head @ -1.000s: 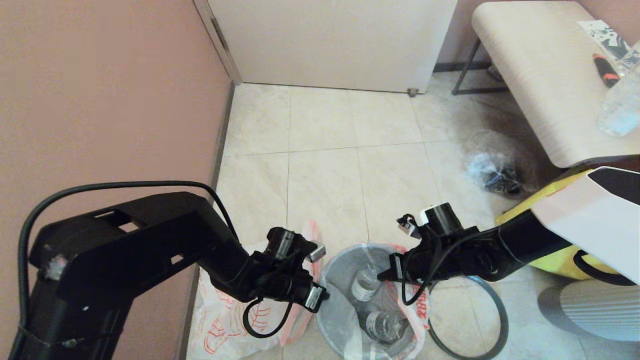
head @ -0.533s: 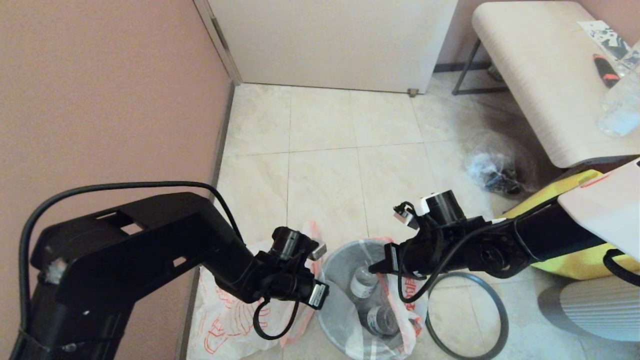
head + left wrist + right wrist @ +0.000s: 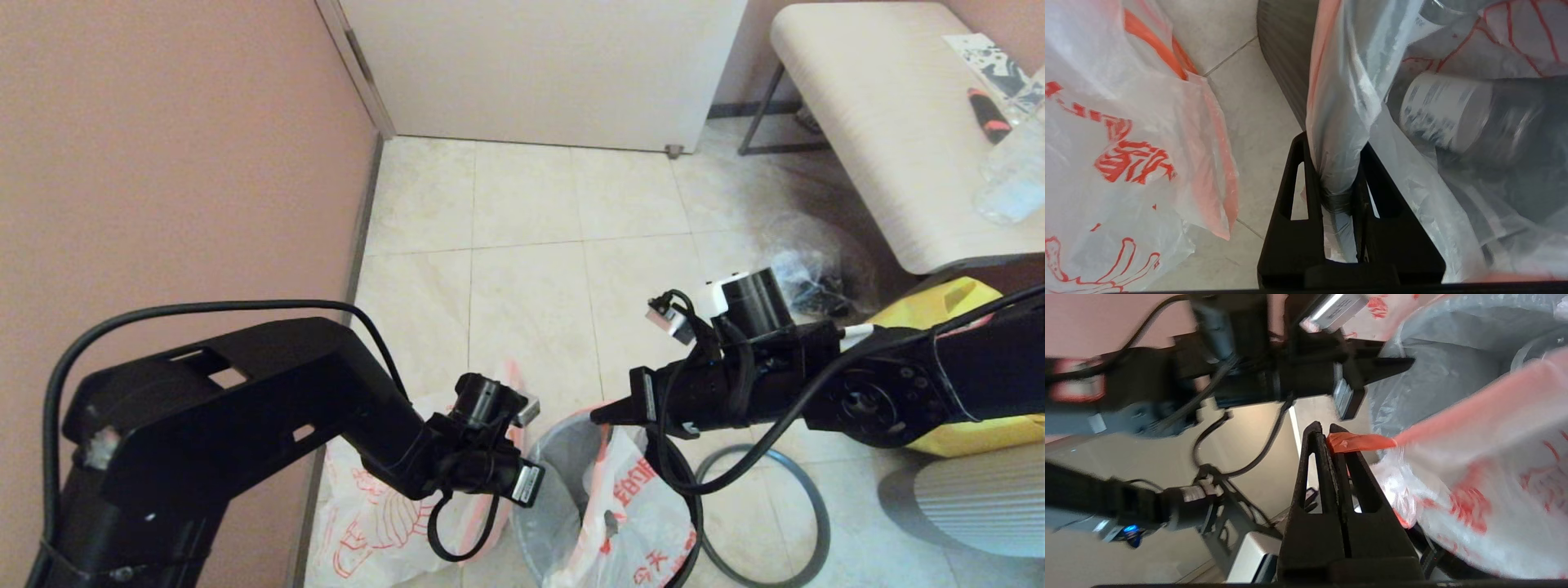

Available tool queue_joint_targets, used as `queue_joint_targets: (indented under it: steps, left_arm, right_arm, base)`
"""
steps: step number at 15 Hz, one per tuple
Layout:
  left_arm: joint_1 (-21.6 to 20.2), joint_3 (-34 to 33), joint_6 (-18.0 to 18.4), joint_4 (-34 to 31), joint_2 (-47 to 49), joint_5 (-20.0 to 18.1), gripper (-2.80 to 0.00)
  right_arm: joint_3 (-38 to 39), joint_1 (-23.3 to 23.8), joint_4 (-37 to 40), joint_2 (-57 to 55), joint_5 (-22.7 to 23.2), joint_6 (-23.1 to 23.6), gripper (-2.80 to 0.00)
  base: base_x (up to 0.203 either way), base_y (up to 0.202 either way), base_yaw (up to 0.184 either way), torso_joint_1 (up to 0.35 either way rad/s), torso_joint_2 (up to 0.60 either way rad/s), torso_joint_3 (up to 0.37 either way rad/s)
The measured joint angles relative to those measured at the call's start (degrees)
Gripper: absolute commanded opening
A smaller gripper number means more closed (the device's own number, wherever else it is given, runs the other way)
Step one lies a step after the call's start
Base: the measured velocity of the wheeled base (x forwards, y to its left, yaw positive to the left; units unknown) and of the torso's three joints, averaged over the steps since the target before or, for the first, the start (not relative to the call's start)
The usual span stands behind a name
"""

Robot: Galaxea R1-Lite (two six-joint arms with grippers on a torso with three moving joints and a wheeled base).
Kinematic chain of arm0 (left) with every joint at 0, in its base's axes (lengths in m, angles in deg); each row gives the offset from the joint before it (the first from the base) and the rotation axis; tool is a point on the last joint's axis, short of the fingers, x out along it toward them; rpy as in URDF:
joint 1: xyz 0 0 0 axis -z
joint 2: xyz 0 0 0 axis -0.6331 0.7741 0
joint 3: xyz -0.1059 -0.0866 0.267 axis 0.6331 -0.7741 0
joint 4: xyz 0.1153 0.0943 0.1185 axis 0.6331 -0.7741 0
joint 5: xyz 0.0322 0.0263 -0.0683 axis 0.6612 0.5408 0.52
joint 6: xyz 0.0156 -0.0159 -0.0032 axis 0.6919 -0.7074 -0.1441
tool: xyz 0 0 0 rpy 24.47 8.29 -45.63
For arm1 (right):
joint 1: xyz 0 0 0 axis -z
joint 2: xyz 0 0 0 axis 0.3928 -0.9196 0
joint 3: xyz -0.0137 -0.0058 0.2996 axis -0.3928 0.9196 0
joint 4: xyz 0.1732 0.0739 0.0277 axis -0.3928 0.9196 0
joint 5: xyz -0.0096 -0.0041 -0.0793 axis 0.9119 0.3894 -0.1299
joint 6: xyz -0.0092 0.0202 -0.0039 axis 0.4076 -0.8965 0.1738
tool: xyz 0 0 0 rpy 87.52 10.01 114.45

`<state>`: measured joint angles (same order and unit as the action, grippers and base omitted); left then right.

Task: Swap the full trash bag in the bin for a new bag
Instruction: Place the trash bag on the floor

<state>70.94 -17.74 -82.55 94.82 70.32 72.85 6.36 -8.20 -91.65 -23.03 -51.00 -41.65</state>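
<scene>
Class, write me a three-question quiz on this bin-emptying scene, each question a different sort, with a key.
1. True or false: the right gripper is shut on the full trash bag.
2. What does the left gripper pinch? A) the grey hoop B) the full trash bag's edge C) the new bag
3. Fill in: the new bag lies on the floor, on the bin's ___ side.

Key: 1 true; 2 B; 3 left.
</scene>
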Motion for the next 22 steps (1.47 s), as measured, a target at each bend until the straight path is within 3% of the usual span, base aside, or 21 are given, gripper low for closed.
queue_joint_targets:
  steps: [8, 9, 18, 19, 22]
  left_arm:
    - [0.15, -0.98, -3.66, 6.72, 0.46, 4.09, -2.80]
    - [0.26, -1.15, -3.69, 7.71, 0.48, 4.77, 0.00]
    - [2.99, -7.38, -7.43, 9.34, -8.72, 5.32, 0.00]
    - [2.95, -9.34, -8.19, 9.40, -11.08, 5.41, -2.80]
    - [0.57, -18.09, -9.20, 10.41, -16.72, 5.38, -2.80]
  right_arm:
    - [2.79, 0.22, 1.42, 6.74, 0.20, 0.11, -2.80]
    - [3.04, 0.24, 1.38, 7.10, 0.20, 0.11, -2.80]
    - [3.50, 0.60, 1.86, 7.90, -0.09, 0.13, -2.80]
    - [3.42, 0.60, 2.68, 8.18, -0.13, 0.20, -2.80]
    - [2.43, 0.60, 4.91, 10.37, -0.19, 0.28, -2.80]
  base:
    - [0.000, 0.000, 0.000, 0.000, 0.00, 0.000]
    - [0.000, 0.000, 0.000, 0.000, 0.00, 0.000]
    - [0.000, 0.000, 0.000, 0.000, 0.00, 0.000]
    - [0.000, 0.000, 0.000, 0.000, 0.00, 0.000]
    - [0.000, 0.000, 0.000, 0.000, 0.00, 0.000]
